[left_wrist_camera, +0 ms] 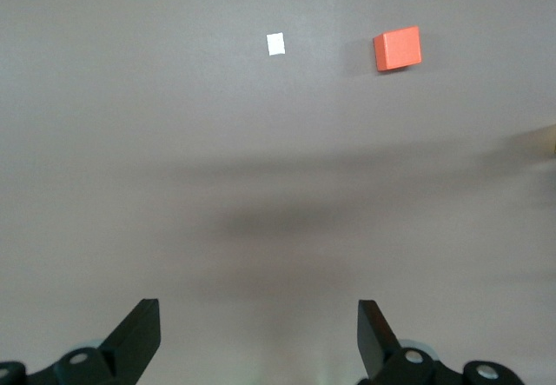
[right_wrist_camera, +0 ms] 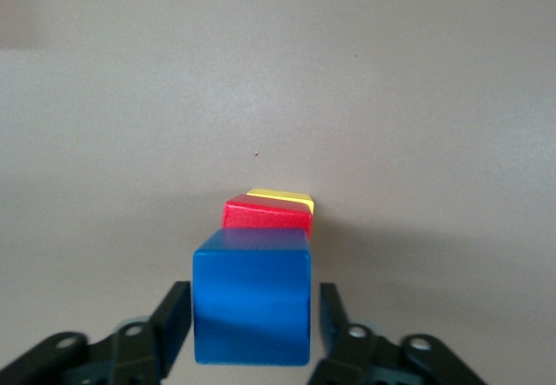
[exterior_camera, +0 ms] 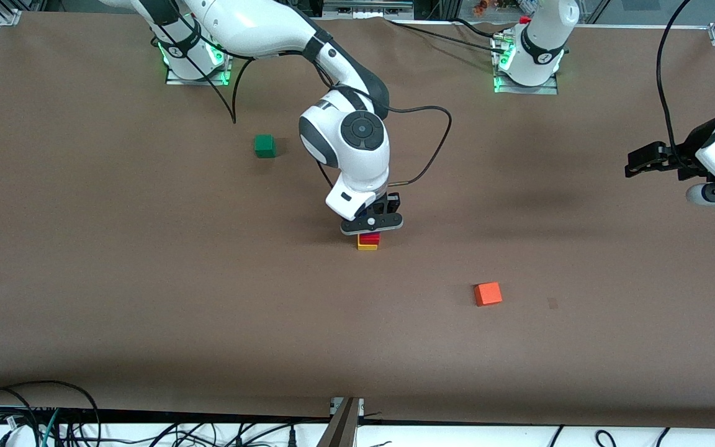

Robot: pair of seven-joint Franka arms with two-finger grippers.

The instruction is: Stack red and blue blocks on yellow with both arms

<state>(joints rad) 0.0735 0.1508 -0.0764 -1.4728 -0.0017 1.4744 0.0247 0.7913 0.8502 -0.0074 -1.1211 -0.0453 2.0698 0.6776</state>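
Observation:
The bright yellow cube (exterior_camera: 367, 246) sits mid-table with the deep red cube (exterior_camera: 369, 237) on top of it. In the right wrist view the blue cube (right_wrist_camera: 252, 302) is over the red cube (right_wrist_camera: 265, 214), and a strip of the yellow cube (right_wrist_camera: 280, 196) shows under them. My right gripper (exterior_camera: 372, 227) is down over the stack, and it also shows in the right wrist view (right_wrist_camera: 253, 315). Its fingers flank the blue cube with a narrow gap on one side. The front view hides the blue cube. My left gripper (exterior_camera: 632, 164) waits in the air, open and empty, at the left arm's end; its own view (left_wrist_camera: 259, 311) shows an orange cube on the table.
An orange cube (exterior_camera: 488, 293) lies nearer the front camera than the stack, toward the left arm's end; it also shows in the left wrist view (left_wrist_camera: 398, 48). A green cube (exterior_camera: 264, 146) lies farther back, toward the right arm's end. Cables run along the front edge.

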